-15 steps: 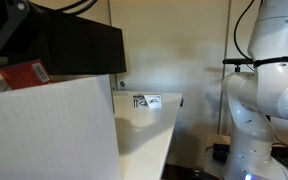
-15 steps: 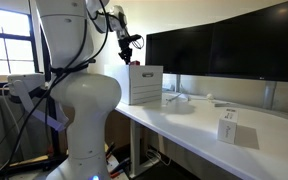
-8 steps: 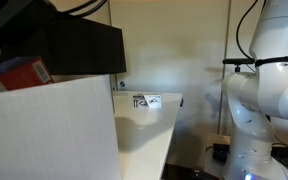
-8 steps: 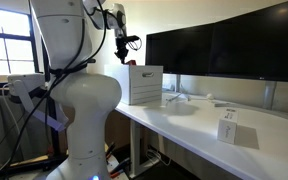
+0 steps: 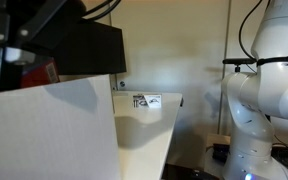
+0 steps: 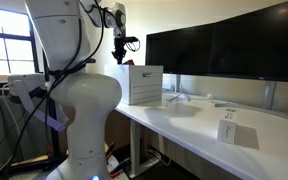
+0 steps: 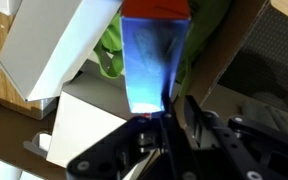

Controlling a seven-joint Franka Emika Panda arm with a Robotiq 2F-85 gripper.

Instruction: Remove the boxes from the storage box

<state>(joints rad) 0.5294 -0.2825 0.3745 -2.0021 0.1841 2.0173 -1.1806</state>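
Exterior view: my fingers (image 5: 12, 45), dark and blurred, far left; red box (image 5: 42, 72) shows over the white storage box (image 5: 54, 135) rim.
Exterior view: fingers (image 6: 124, 55) above storage box (image 6: 144, 85), worktop's (image 6: 194, 118) left end.
Wrist view: fingers (image 7: 191, 112) beside red box (image 7: 154, 50).

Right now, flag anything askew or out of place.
In the wrist view a white box leans steeply tilted beside crumpled green material, next to the red-topped box beside the gripper. Nothing looks spilled or damaged.
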